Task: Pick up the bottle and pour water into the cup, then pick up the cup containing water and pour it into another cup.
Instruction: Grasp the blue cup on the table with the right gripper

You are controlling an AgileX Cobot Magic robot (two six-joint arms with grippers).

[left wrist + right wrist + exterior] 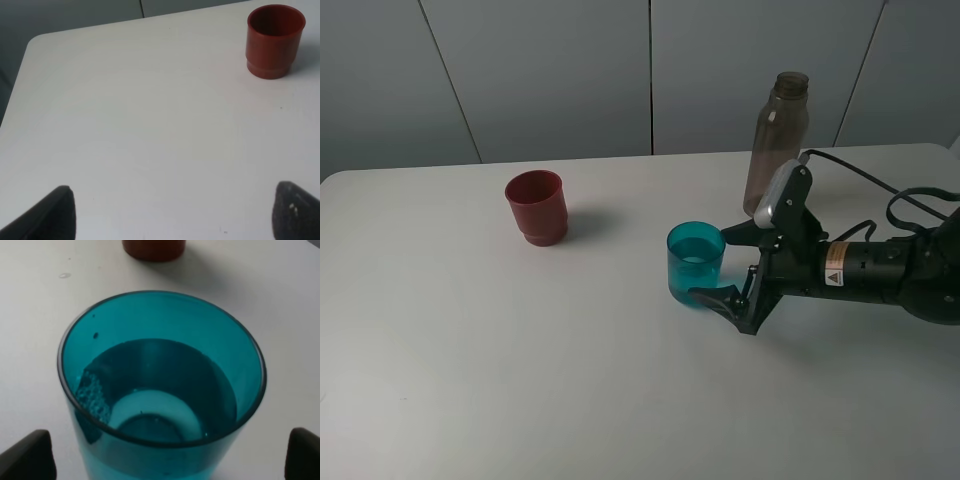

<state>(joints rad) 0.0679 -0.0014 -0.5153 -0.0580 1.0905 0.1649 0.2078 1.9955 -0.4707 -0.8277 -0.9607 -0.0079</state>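
Observation:
The teal cup (695, 262) stands on the table right of centre with water in it; it fills the right wrist view (160, 385). My right gripper (728, 266) is open, with one finger on each side of the cup's right half and clear gaps showing in the right wrist view (165, 462). The smoky bottle (778, 140) stands upright just behind that gripper. The dark red cup (536, 205) stands upright and empty at the left rear (275, 40), and its base shows beyond the teal cup (154, 247). My left gripper (175, 215) is open and empty above bare table.
The white table (470, 350) carries only these three things. Its rear left corner and edge (30, 45) show in the left wrist view. A black cable (880, 185) loops behind the right arm. The left arm is out of the exterior high view.

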